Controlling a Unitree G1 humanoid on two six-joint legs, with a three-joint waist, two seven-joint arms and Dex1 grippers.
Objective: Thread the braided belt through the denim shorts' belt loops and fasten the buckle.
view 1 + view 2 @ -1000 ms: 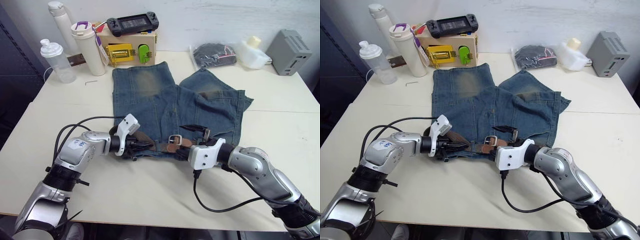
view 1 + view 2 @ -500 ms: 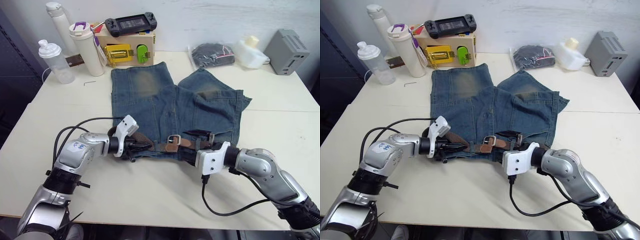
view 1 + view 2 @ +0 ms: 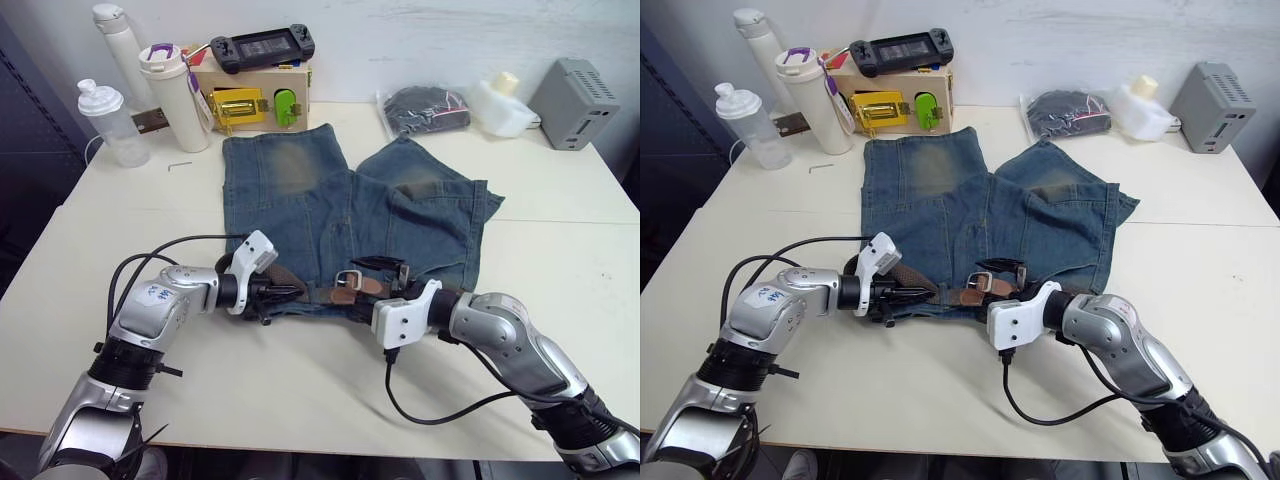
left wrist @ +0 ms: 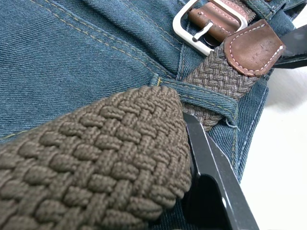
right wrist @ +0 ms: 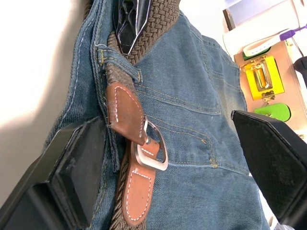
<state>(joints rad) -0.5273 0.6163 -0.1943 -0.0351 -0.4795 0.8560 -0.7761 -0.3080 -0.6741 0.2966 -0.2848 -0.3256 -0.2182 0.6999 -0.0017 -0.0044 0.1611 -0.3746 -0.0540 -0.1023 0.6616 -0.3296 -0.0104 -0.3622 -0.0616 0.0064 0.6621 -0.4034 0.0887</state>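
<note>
The denim shorts [image 3: 330, 200] lie flat on the table, waistband toward me. The braided belt [image 3: 300, 292] runs along the waistband and passes under a belt loop [image 4: 206, 96]. Its brown leather tip [image 5: 125, 112] lies at the silver buckle [image 3: 348, 279]. My left gripper [image 3: 282, 291] is shut on the braided belt at the waistband's left part, one black finger [image 4: 211, 177] pressed against the weave. My right gripper [image 3: 366, 286] stands open around the buckle, with one finger [image 5: 76, 167] on each side of it.
Along the table's far edge stand a clear shaker bottle [image 3: 105, 125], a white tumbler [image 3: 175, 95], a wooden box with a yellow latch [image 3: 255, 100] with a game controller [image 3: 262, 45] on top, a black pouch [image 3: 428, 108], a white jug [image 3: 500, 105] and a grey device [image 3: 575, 90].
My right gripper drew back to the right, then came left again to the buckle. My left gripper has kept its hold on the belt.
</note>
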